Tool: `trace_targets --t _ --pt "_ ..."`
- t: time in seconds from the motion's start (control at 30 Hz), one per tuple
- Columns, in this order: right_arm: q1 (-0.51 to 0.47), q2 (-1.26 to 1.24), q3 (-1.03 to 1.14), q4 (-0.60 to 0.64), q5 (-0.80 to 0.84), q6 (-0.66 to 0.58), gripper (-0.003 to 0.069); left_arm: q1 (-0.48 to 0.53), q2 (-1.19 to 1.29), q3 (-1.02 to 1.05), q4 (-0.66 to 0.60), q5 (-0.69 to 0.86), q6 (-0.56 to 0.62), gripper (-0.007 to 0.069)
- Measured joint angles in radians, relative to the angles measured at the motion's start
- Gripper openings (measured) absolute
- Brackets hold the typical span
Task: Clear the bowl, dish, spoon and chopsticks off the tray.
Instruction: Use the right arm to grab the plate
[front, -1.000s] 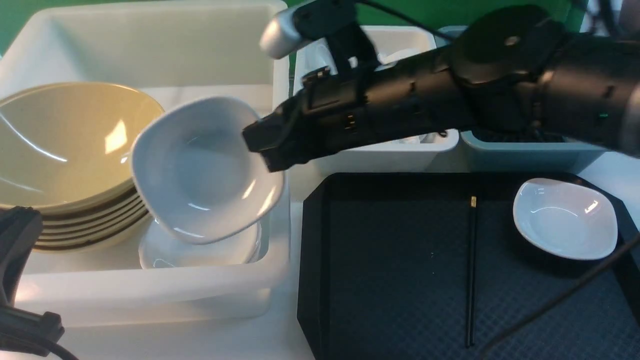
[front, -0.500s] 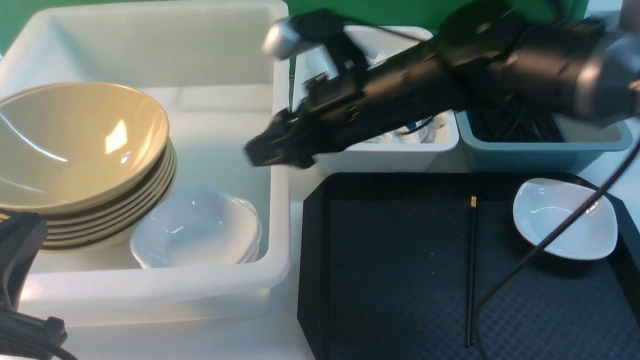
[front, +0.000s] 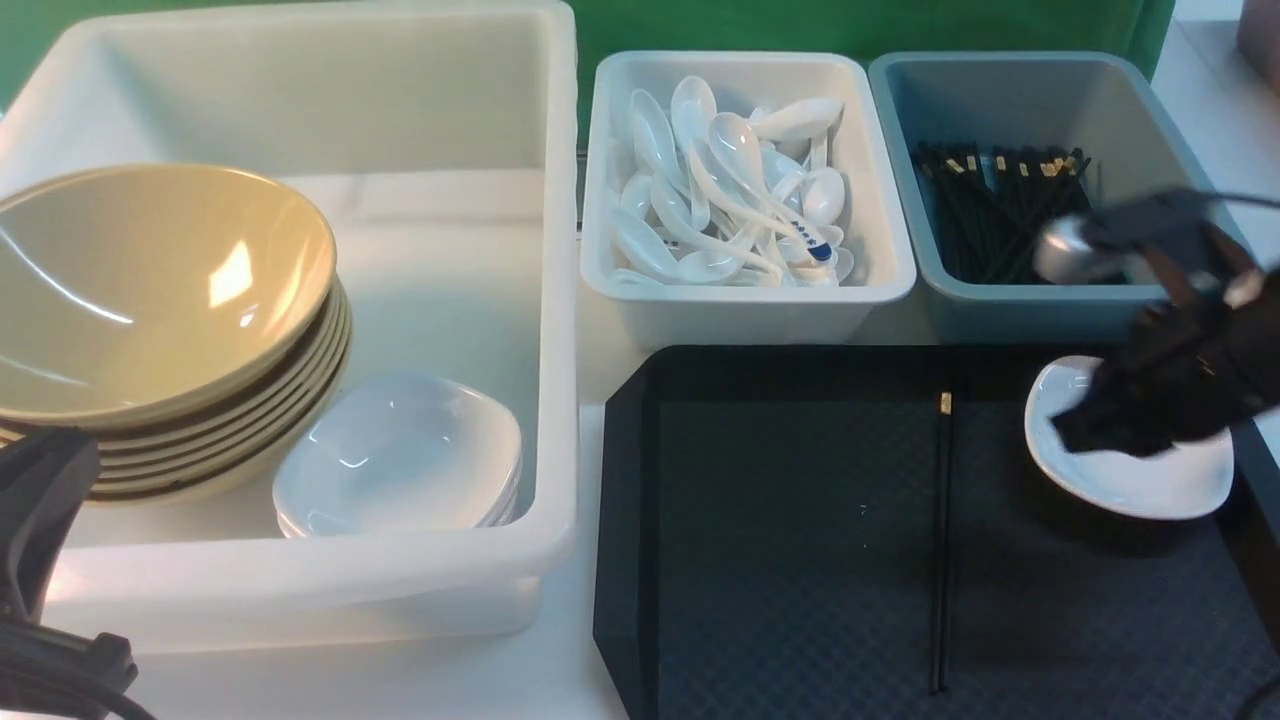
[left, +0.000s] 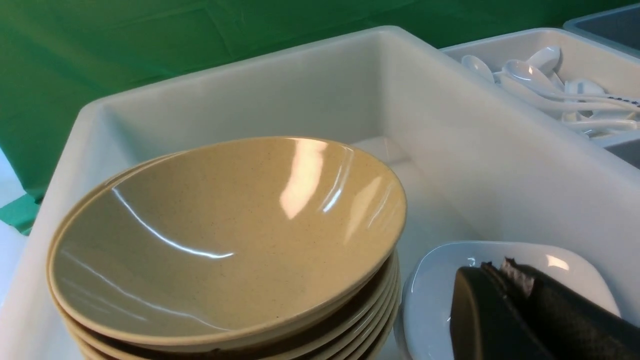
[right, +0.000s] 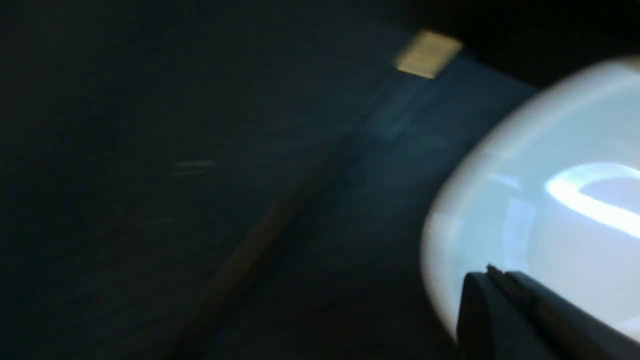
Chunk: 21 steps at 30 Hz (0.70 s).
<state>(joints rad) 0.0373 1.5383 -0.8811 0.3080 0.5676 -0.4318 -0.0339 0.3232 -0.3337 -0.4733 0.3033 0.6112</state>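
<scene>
The black right gripper (front: 1072, 432) is seen over the white squarish dish (front: 1160, 485) at the black textured tray's (front: 800, 560) 2 o'clock. Through the blur, its fingers are shut.

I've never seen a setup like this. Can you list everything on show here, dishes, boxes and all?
Large white plastic tub: one, white, left side.
Glossy olive-tan bowls: one stack of several, in the large tub.
Small white dishes: one short stack, white, beside the bowls in that tub.
Smaller white tub: one, behind the tray.
White soup spoons: many, piled in the smaller tub.
Grey-blue tub: one, rear right.
Loose black chopsticks: many, gold-banded, in the grey-blue tub.
Flat black textured tray: one, front right.
Pair of black chopsticks: one pair, lying mid-tray.
Single white dish: one, at the tray's far right.
Right gripper: black, blurred, over the single dish.
Left gripper: black, by the stacked dishes.
</scene>
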Motion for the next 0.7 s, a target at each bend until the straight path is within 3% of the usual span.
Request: trace_targets --t 0.17,0.43,0.57,0.7 --pt "-0.052 0.088 0.034 0.008 -0.101 0.055 0.0034 0.000 0.000 0.000 -0.040 0.000 0.000 -0.0008" --pt "-0.025 0.149 0.029 0.126 -0.071 0.071 0.0046 0.000 0.000 0.000 -0.050 0.000 0.000 -0.0008" --pt "-0.032 0.085 0.017 0.114 -0.013 0.065 0.0120 -0.004 0.000 0.000 -0.050 0.000 0.000 -0.0008" --pt "-0.098 0.023 -0.006 0.053 0.018 0.073 0.0262 -0.006 0.000 0.000 -0.051 0.000 0.000 -0.0008"
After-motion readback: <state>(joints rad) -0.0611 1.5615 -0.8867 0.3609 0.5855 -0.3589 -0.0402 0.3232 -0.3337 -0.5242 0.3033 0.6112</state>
